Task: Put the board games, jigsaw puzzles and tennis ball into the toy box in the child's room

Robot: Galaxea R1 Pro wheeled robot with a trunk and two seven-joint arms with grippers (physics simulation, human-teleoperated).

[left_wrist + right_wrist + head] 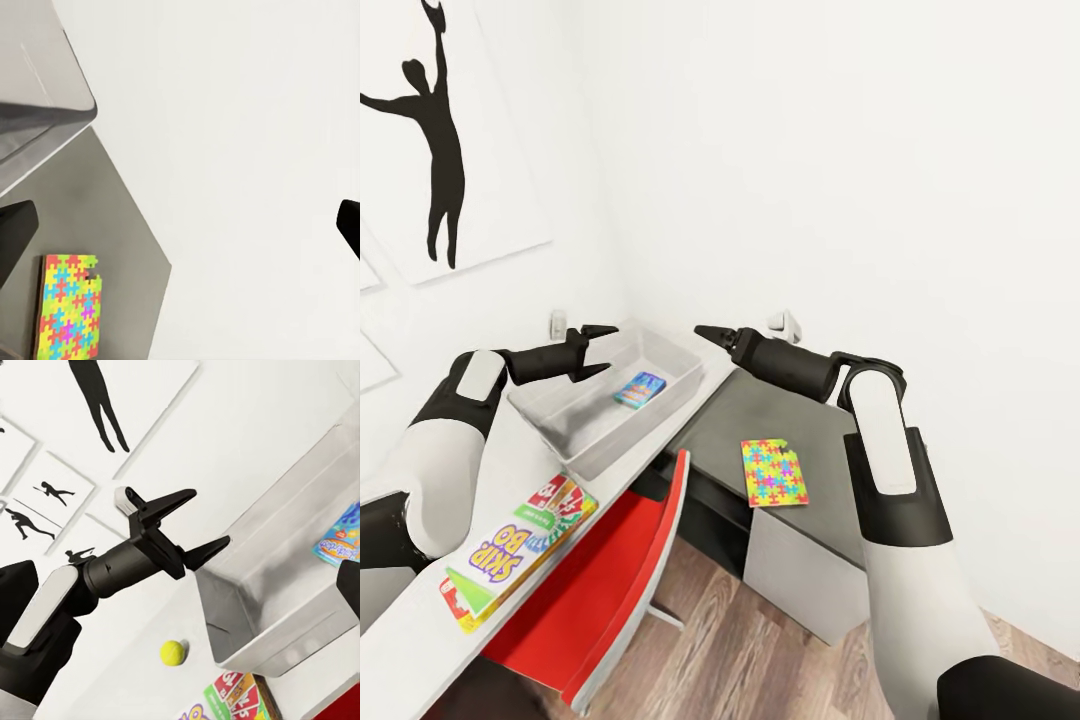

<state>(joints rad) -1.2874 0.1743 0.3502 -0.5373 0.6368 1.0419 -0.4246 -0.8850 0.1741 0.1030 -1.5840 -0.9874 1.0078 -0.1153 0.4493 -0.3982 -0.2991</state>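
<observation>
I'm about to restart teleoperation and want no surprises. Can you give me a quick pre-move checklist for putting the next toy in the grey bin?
1. Left gripper open and empty: ok.
2. Right gripper empty: ok, nothing is between its fingertips.
3. Shallow light grey toy box has room: ok, only a small light blue game box lies inside.
4. Small yellow-green tennis ball boxed: not ok, it rests on the pale table beside the box.
5. Multicoloured jigsaw puzzle board boxed: not ok, it lies on the lower dark grey desk.

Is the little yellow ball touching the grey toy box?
Apart. In the right wrist view, the ball sits on the table with a strip of bare tabletop between it and the toy box.
</observation>
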